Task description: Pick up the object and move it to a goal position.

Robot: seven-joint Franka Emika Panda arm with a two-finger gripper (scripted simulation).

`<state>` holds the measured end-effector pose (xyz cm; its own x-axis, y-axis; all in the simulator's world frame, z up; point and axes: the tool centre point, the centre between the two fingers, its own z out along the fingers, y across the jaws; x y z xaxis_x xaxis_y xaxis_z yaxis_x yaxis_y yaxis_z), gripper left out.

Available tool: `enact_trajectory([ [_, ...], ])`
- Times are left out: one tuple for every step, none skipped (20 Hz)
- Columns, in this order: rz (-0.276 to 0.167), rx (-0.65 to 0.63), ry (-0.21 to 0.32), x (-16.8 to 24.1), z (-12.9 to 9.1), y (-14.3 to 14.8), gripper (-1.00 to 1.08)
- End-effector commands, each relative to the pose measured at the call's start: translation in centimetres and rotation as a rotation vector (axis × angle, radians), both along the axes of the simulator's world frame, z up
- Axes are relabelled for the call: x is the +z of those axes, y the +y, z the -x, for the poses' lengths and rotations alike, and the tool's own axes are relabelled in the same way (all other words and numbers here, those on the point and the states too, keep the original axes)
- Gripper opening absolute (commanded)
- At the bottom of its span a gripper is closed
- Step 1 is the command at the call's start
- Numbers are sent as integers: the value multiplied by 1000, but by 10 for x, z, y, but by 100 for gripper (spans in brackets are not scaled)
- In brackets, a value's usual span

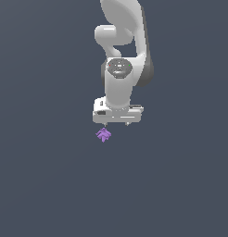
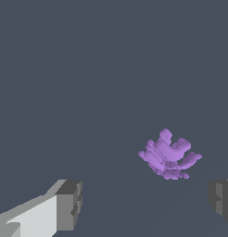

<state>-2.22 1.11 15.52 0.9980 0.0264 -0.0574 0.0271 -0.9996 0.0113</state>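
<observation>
1. Exterior view: we see the white arm [image 1: 119, 55] pointing down, its gripper [image 1: 117, 124] just above the purple object [image 1: 104, 135], which sits toward this view's left.
2. Wrist view: we see both fingertips [image 2: 69, 204] spread wide and gripping nothing, the object [image 2: 169, 154] lying apart from them.

The white, glossy Franka arm [image 1: 121, 51] hangs straight down, its white two-fingered gripper [image 1: 117, 124] pointing at the floor with grey-tipped fingers [image 2: 69, 203] spread wide apart, holding nothing.
</observation>
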Motion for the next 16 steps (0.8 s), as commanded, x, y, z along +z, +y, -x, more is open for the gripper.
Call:
enact_trajectory([
  [0, 0, 0, 0, 0, 0, 100],
  [0, -1, 0, 0, 0, 0, 100],
  [-1, -2, -1, 1, 0, -2, 100],
  [-3, -5, -2, 1, 0, -4, 100],
  [-5, -9, -4, 2, -1, -7, 100],
  [-8, -15, -7, 4, -1, -11, 100],
  [-10, -20, -9, 5, -2, -15, 100],
  [-13, -26, -11, 7, -2, -18, 100],
  [-14, -31, -13, 8, -2, -20, 100],
  [-16, -36, -14, 9, -2, -22, 100],
  [-16, -39, -14, 9, -2, -23, 100],
  [-16, -40, -14, 9, -2, -23, 100],
  [-16, -39, -14, 9, -2, -22, 100],
  [-16, -37, -14, 9, -2, -22, 100],
  [-16, -34, -14, 8, -2, -22, 100],
  [-16, -30, -14, 8, -2, -22, 100],
])
